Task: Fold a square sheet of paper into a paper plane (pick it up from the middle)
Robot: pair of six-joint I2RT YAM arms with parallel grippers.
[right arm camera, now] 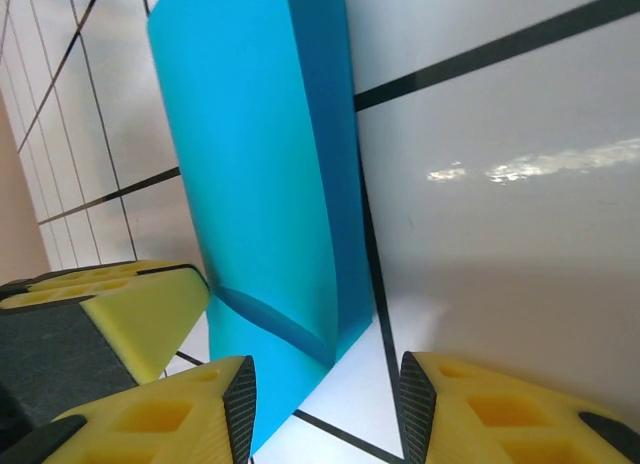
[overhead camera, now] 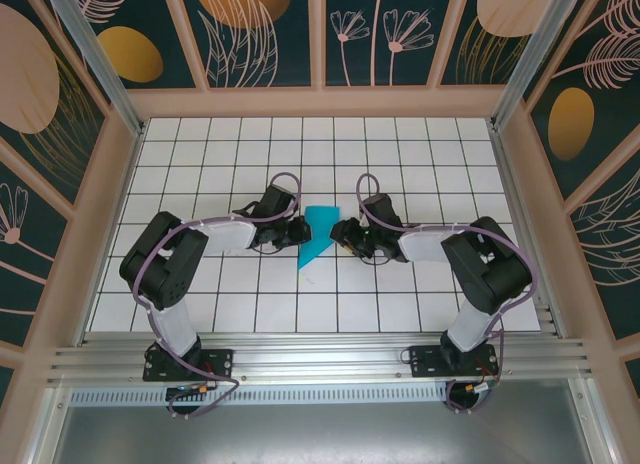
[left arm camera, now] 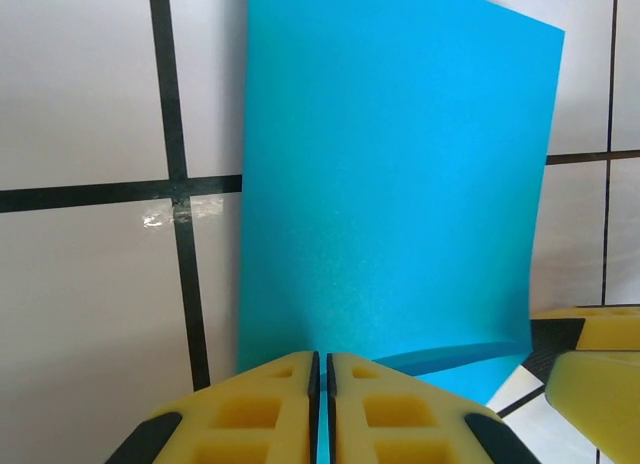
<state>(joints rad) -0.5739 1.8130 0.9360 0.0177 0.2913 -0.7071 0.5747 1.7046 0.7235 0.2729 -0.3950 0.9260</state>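
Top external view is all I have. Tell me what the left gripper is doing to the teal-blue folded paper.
Observer: From its wrist camera, the left gripper has its jaws pressed nearly shut, with a sliver of the teal-blue folded sheet of paper pinched between them.
Operator: Now report the right gripper.
Observer: The right gripper is open, with its jaws well apart. The paper's near corner lies just ahead of them, not pinched.
Operator: Describe how the paper sits.
Observer: Two layers show near the held edge, and the upper one bows up off the white gridded tabletop rather than lying flat.
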